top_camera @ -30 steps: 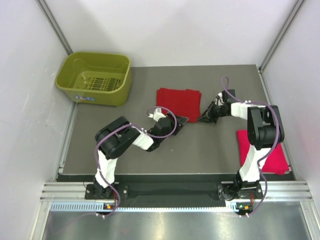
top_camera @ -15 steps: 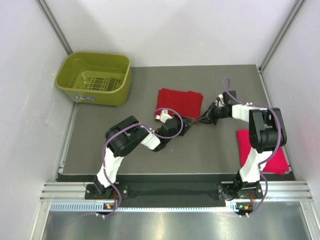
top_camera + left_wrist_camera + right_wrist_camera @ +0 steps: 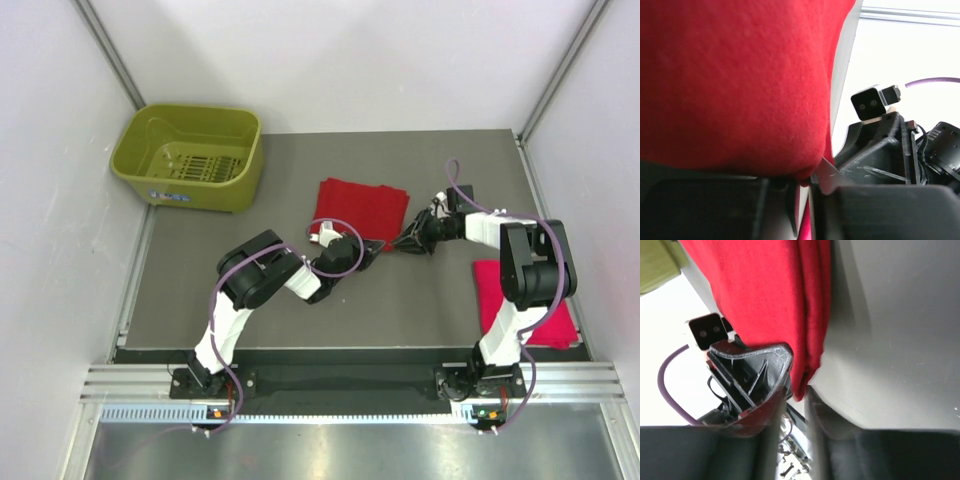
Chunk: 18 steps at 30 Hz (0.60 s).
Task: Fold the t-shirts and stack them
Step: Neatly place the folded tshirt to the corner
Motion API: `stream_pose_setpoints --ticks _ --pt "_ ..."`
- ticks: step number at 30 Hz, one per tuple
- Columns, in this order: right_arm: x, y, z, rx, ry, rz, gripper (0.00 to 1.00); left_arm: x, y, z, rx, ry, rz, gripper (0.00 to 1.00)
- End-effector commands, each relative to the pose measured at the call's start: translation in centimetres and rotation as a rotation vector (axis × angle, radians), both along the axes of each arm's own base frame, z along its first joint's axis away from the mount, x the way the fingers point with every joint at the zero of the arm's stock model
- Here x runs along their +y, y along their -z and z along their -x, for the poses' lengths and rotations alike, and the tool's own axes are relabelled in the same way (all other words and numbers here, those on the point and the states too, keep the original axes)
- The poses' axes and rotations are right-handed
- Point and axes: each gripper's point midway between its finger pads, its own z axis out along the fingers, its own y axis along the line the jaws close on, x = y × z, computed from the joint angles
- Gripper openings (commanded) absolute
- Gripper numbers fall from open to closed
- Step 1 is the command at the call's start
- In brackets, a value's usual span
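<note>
Left gripper [image 3: 801, 184] is clamped on the deep red t-shirt [image 3: 358, 203]. In the left wrist view its jaws stand almost together with a sliver of red cloth running down between them, and the shirt's rounded folded edge fills the picture above. Right gripper [image 3: 796, 399] sits at the same near-right corner of that shirt, its jaws close together and the tip of the folded corner just reaching in between them. Whether it actually pinches the cloth cannot be told. The two grippers face each other just beside one another, each one's wrist camera showing in the other's view.

That deep red t-shirt lies folded into a rough rectangle at the middle of the grey bench [image 3: 440, 290], toward its far half, with layered edges showing along its right side. The pinkish red t-shirt [image 3: 552, 322] lies flat at the near right of the bench, well apart from the first, partly hidden under the right arm [image 3: 530, 262]. The left arm [image 3: 262, 282] reaches low across the bench from the near left. An olive-green basket [image 3: 190, 192] stands at the far left corner, well apart from both shirts.
</note>
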Motion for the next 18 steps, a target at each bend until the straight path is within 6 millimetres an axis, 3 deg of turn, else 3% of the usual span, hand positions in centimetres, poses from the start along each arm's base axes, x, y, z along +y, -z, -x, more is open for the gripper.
stream_pose_setpoints --ticks 1,3,4,7,12,18 --pt "0.4 -1.8 0.1 -0.095 -0.057 -0.012 0.33 -0.5 -2.6 -0.8 -0.063 0.013 0.091 0.09" --pt "0.1 -2.1 -0.5 -0.135 -0.080 0.005 0.44 -0.7 -3.2 -0.6 -0.063 0.031 0.107 0.01" --pt "-0.3 -2.3 -1.1 -0.155 -0.084 0.013 0.53 -0.9 -3.2 -0.3 -0.050 0.057 0.105 0.00" --pt "-1.0 -2.0 -1.8 -0.189 -0.112 0.035 0.65 -0.7 -4.3 -0.2 -0.049 0.075 0.124 0.00" --pt "-1.7 -1.5 -3.9 -0.250 -0.082 0.018 0.73 -0.1 -6.0 0.5 -0.036 0.098 0.160 0.00" --pt "-1.4 -0.2 -5.4 -0.222 -0.055 0.000 0.72 0.3 -7.6 0.8 -0.041 0.115 0.186 0.00"
